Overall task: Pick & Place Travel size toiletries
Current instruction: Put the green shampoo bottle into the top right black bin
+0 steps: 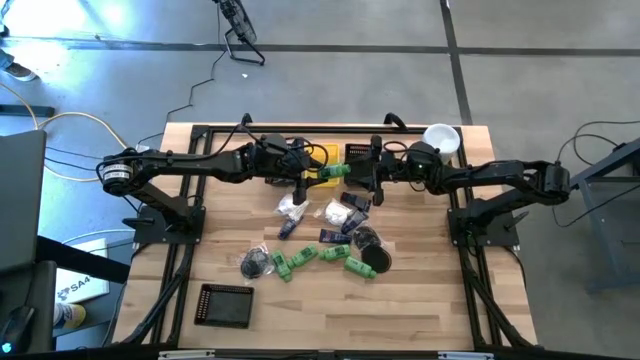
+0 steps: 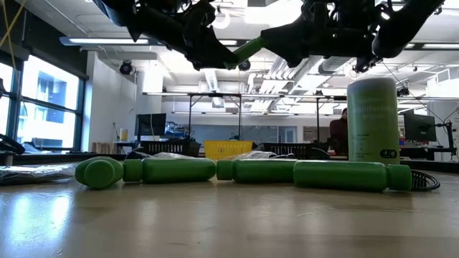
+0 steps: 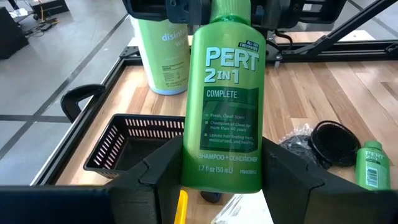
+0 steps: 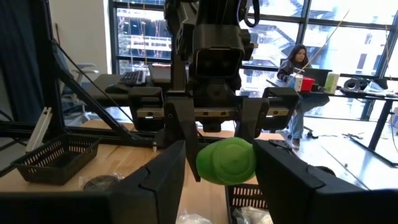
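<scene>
A bright green shampoo bottle [image 3: 225,99] hangs in the air between my two grippers, above the yellow bin [image 1: 318,154] and a black bin [image 1: 357,153] at the table's far side. My left gripper [image 1: 312,172] is shut on its bottom end. From the right, my right gripper [image 1: 360,176] is closing on its cap end. More travel size toiletries lie on the table's middle: green bottles [image 1: 300,262], white packets [image 1: 336,212], dark tubes [image 1: 331,236] and black round pieces [image 1: 376,258]. My left gripper pinches the bottle's bottom end [image 3: 221,177] between its two fingers, one on each narrow side. It comes nearly level from the table's left, and the bottle runs on beyond the fingers, label up, clear of the table. My right gripper has the bottle's cap end [image 4: 225,160] between its two fingers [image 4: 277,180]. It comes level from the table's right, facing my left gripper. The cap points straight back at this gripper's wrist.
The big pale-green cylinder with a white lid [image 1: 441,137] stands at the far right corner. Another black bin [image 1: 224,304] sits near the front left. In the low view, several green bottles [image 2: 179,170] lie in a row across the table.
</scene>
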### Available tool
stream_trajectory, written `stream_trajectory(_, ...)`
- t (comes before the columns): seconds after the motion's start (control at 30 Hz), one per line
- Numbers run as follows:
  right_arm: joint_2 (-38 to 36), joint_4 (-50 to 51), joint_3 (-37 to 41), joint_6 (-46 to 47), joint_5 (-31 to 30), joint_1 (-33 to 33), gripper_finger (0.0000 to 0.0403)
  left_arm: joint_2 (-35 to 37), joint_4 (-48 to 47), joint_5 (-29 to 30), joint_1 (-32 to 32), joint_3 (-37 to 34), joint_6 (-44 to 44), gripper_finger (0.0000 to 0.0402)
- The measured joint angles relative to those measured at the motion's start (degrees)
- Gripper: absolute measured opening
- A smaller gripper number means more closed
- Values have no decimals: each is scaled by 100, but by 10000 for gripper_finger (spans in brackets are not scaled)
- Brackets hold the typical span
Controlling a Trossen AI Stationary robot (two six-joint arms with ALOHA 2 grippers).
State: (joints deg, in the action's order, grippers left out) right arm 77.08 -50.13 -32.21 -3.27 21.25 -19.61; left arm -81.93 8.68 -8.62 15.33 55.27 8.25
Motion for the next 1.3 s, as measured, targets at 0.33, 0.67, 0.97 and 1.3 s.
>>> stream_trajectory(0.33, 286, -295, 0, 0, -54, 8, 158, 2, -175, 6, 2, -9, -8, 173)
stream_trajectory(0.67, 286, -365, 0, 0, -51, 8, 122, 2, -172, -2, 2, -8, -1, 173)
stream_trajectory(0.97, 286, -365, 0, -2, -35, 8, 92, 2, -176, -2, 0, -7, -6, 173)
stream_trajectory(1.3, 286, -365, 0, -2, -32, 8, 89, 2, -176, 0, 2, -7, -4, 173)
